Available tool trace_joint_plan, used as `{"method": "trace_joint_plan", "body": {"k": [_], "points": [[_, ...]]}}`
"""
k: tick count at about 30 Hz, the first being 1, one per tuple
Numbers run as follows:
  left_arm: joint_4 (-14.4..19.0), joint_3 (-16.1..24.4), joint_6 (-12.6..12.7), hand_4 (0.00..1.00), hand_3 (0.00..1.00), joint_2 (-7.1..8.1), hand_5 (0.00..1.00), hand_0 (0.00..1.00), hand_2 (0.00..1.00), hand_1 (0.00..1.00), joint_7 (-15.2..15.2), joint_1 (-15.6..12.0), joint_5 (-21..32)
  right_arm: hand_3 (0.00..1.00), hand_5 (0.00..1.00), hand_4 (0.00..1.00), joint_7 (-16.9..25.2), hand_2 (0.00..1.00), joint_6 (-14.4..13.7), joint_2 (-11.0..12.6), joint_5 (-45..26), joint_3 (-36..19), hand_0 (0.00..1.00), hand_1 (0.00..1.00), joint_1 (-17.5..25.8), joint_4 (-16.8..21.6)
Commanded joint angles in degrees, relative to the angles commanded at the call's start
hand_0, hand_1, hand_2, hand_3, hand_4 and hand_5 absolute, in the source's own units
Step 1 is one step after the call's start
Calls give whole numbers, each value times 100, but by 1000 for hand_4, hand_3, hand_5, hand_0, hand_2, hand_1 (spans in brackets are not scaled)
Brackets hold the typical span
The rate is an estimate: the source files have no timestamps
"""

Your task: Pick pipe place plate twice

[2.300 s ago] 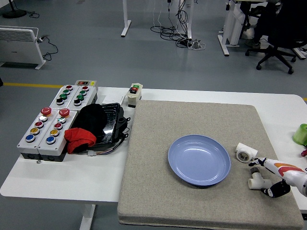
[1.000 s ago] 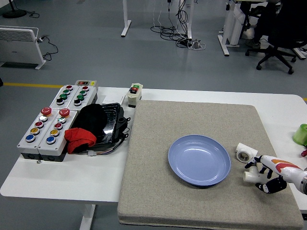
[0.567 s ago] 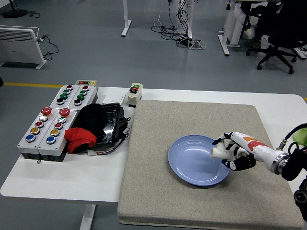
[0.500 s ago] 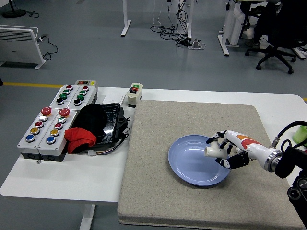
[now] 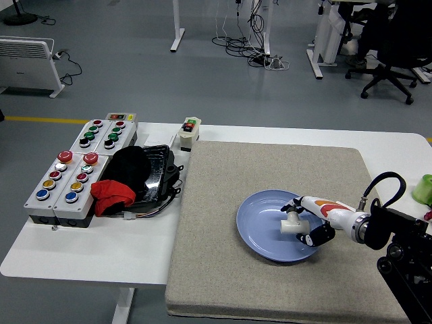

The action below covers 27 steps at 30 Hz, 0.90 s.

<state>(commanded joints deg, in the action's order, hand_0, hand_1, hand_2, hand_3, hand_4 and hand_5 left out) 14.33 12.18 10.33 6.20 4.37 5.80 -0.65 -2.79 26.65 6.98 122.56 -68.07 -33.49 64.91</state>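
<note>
right hand (image 5: 305, 223) reaches in from the right, over the blue plate (image 5: 260, 233), fingers curled round a small white pipe (image 5: 291, 222), a tee-looking fitting. pipe sits low over the plate's middle-right; can't tell if it touches the dish or hangs just above. left hand not in view.

handling guess: pipe looks like rigid plastic, light, hard, smooth so a bit slippery against hard fingers. not fragile, a short drop into the plate should do no harm, though it may roll or rattle on the curved dish. best hold looks like across the straight run with the side stub between fingers, so it can't spin; that's roughly how it's held here, with the stub poking up-left.

plate looks like a shallow, glossy one lying on a grey felt mat (image 5: 216, 270) on the worktop (image 5: 81, 250); the mat should keep it from sliding if nudged.

another white pipe piece is just visible on the mat, right of the plate; the arm is hiding most of it.

off the mat to the left: button boxes (image 5: 64, 182), black tray (image 5: 155, 172) with red cloth (image 5: 111, 194), all well apart from the work.
</note>
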Motion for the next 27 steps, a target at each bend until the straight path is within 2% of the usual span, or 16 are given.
{"method": "trace_joint_plan", "body": {"k": [4, 5, 11, 14, 17, 22, 27], "points": [[-1, 0, -1, 266, 586, 2, 998, 621, 514, 586, -2, 1, 1, 939, 132, 705, 110, 998, -22, 16, -29, -29, 981, 935, 21, 18], [-1, 2, -2, 266, 586, 2, 998, 622, 513, 587, -1, 2, -2, 997, 143, 770, 122, 998, -22, 17, -32, -34, 998, 949, 22, 24], [-2, 2, 0, 267, 586, -2, 998, 621, 512, 587, -3, 2, 8, 982, 157, 761, 145, 998, -142, 22, -124, -303, 998, 941, 87, 150], [-2, 3, 2, 267, 586, -5, 998, 621, 512, 587, -2, 7, 10, 982, 157, 761, 118, 998, -317, 30, -143, -578, 998, 941, 70, 140], [-2, -2, 0, 267, 586, -2, 998, 622, 513, 587, -4, 9, 11, 962, 159, 742, 74, 998, -380, 51, 8, -876, 984, 933, 22, -55], [-5, 2, 0, 267, 586, -4, 998, 622, 513, 587, -3, 3, 1, 962, 159, 742, 44, 998, -269, 95, 283, -1232, 984, 933, -24, -527], [-8, 16, 5, 266, 586, -14, 998, 622, 513, 586, 2, -7, -9, 954, 153, 727, 66, 998, -156, 100, 331, -1309, 975, 928, -25, -851]]}}
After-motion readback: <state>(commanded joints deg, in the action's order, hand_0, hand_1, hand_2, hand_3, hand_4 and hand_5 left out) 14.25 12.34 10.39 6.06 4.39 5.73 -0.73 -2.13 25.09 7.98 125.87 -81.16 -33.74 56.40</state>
